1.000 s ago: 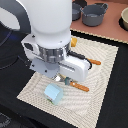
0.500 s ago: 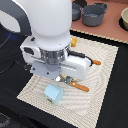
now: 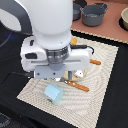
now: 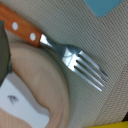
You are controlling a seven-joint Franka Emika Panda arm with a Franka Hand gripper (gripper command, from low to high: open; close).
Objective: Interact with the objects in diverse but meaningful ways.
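The pale blue-and-white carton [image 3: 54,93] lies on its side on the woven placemat [image 3: 102,70], near the placemat's edge toward the exterior view's lower left and just clear of the arm's big white wrist housing; it looks like a light, hollow toy box, stiff enough to keep its shape but likely to skid on the weave, so I judge the flat long faces the best place to pinch it, across its narrow width. Close beside it runs a fork [image 4: 75,57] with a wooden, riveted handle [image 4: 22,28]; its tines lie on the placemat, clear of a tan round plate [image 4: 42,85], and a white oblong piece [image 4: 22,102] with a dark mark sits on that plate, small, smooth and probably slippery. A second orange-handled utensil [image 3: 95,62] pokes out from behind the arm, farther from the carton. Grey pots [image 3: 95,14] stand well apart on the tabletop beyond the placemat. The fingers, under the wrist, are wide apart
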